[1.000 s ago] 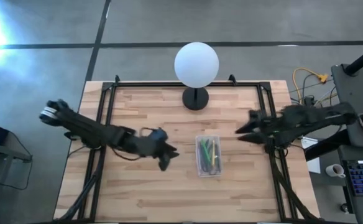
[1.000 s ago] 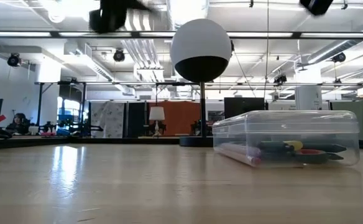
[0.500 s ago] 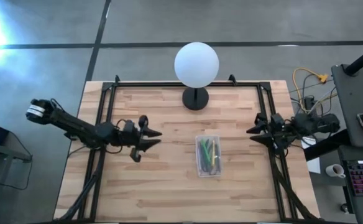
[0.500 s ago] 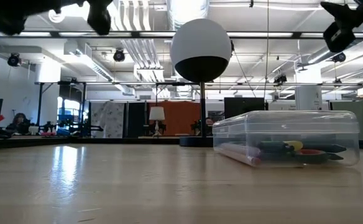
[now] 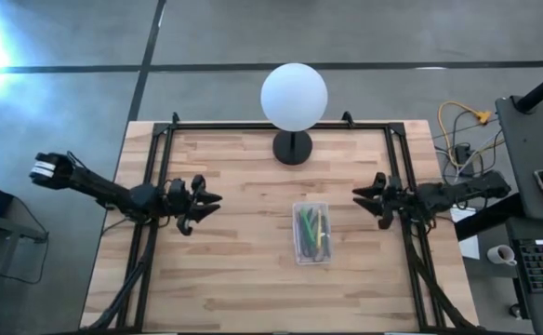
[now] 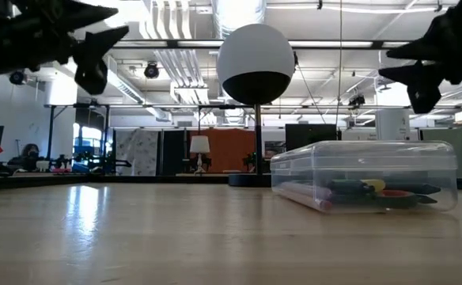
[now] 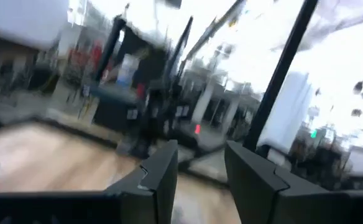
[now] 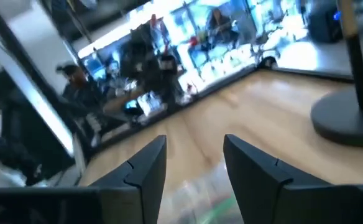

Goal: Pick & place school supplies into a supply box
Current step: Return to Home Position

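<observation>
Now homing — packing looks done.
Box (image 5: 297,256) lidded mid-table, pens (image 5: 316,228) seemingly all inside; left gripper (image 5: 200,199) and right gripper (image 5: 368,196) hover either side, claws spread, empty — next, just fold arms home.

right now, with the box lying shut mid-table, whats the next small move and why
Probably draw each arm back toward its own side to rest. The supply box lies shut with the school supplies inside, and the left hand and right hand hang open and empty, apart from it on either side, so the packing looks done.
</observation>
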You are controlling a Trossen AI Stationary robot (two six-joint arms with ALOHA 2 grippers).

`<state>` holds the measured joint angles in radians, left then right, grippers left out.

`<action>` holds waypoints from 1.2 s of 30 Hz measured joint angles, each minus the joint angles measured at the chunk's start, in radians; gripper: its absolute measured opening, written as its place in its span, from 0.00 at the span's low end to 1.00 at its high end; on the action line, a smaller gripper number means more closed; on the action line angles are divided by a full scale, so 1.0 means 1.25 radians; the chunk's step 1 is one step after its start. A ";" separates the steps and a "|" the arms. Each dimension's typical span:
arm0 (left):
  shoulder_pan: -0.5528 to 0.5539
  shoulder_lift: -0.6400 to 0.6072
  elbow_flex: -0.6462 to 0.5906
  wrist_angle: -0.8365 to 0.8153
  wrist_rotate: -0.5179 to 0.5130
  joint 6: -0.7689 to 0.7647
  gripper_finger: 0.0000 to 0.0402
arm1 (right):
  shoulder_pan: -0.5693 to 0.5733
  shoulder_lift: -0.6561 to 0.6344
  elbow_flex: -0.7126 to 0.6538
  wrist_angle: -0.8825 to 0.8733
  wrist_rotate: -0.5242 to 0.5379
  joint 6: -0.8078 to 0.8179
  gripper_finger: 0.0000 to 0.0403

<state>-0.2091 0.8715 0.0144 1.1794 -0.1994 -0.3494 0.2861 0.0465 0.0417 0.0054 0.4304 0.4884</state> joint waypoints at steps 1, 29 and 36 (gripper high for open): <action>0.000 -0.019 0.007 -0.055 0.002 -0.008 0.29 | 0.001 0.014 0.001 0.023 0.006 0.000 0.38; -0.001 0.046 0.022 -0.256 -0.001 -0.013 0.29 | -0.039 -0.037 -0.026 0.084 0.013 0.001 0.38; -0.001 0.099 0.026 -0.268 -0.001 -0.013 0.29 | -0.039 -0.023 -0.026 0.082 0.012 0.001 0.38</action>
<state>-0.2104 0.9952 0.0476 0.8439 -0.2006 -0.3656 0.2375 0.0177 0.0090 0.1080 0.4454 0.4900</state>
